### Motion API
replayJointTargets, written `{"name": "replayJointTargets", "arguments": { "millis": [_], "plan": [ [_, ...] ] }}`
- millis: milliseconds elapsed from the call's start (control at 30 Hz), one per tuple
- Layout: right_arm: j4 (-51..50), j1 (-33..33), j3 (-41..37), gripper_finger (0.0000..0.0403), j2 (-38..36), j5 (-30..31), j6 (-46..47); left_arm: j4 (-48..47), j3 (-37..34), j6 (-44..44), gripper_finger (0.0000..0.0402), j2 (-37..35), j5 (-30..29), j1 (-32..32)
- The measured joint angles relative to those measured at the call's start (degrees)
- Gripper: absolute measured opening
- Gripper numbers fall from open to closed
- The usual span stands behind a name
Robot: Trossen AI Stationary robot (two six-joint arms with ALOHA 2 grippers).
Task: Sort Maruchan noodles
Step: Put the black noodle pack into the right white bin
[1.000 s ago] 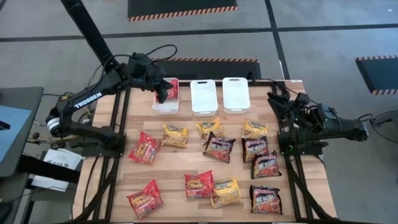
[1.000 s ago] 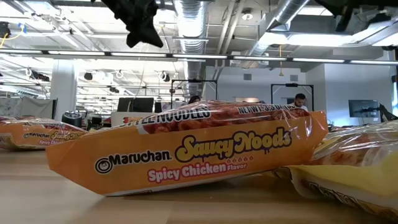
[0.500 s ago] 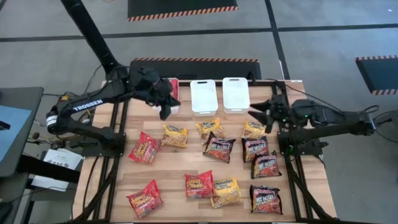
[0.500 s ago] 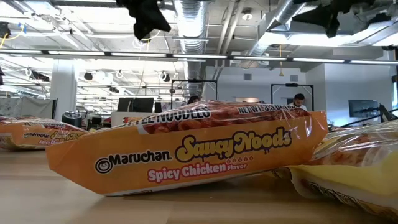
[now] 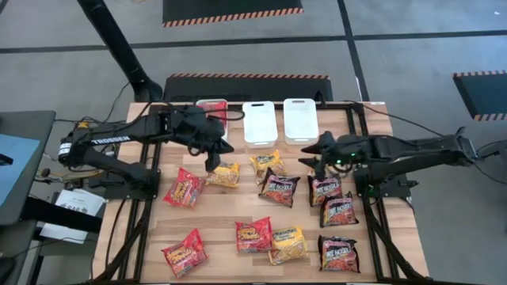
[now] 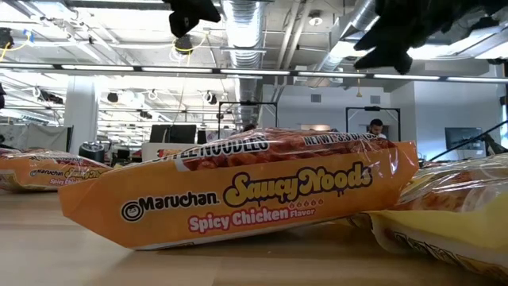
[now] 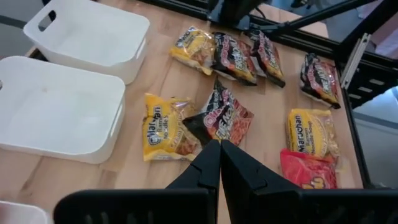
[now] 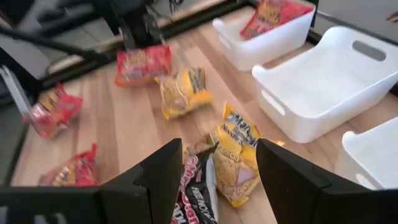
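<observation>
Several Maruchan noodles packets lie flat on the wooden table: red [image 5: 184, 188], yellow [image 5: 223, 174] and dark [image 5: 279, 188] ones. One red packet [image 5: 212, 105] lies in the left white tray [image 5: 207, 133]. My left gripper [image 5: 211, 163] hangs shut and empty above the yellow packet [image 7: 165, 127], near the trays. My right gripper [image 5: 310, 156] hovers open over the yellow packet [image 8: 239, 155] by the dark ones at the right, its fingers wide apart and touching nothing. In the low view both grippers, left [image 6: 190, 12] and right [image 6: 397, 36], stay high above an orange packet [image 6: 254, 191].
Two more white trays, the middle one [image 5: 260, 123] and the right one [image 5: 301, 119], stand at the far edge. More packets lie toward the near edge, red [image 5: 184, 253], yellow [image 5: 287, 244] and dark [image 5: 338, 253]. Black frame rails [image 5: 372, 229] run along both sides.
My left gripper, still shut, has swung from over the left tray toward the near edge and now hangs over the yellow packet. My right arm has unfolded from the table's right edge, carrying its open gripper toward the table's middle and downward while tipping forward. No packet has moved.
</observation>
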Motion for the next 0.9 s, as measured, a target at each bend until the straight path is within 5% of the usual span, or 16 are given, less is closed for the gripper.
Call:
{"name": "replayJointTargets", "arguments": {
  "millis": [900],
  "plan": [
    [10.78, 4.34, -0.02, 0.0230, 29.31, -4.27, -0.76, 13.65, -11.73, -5.93, 0.0000, 0.04, -3.39, -6.94]
  ]
}}
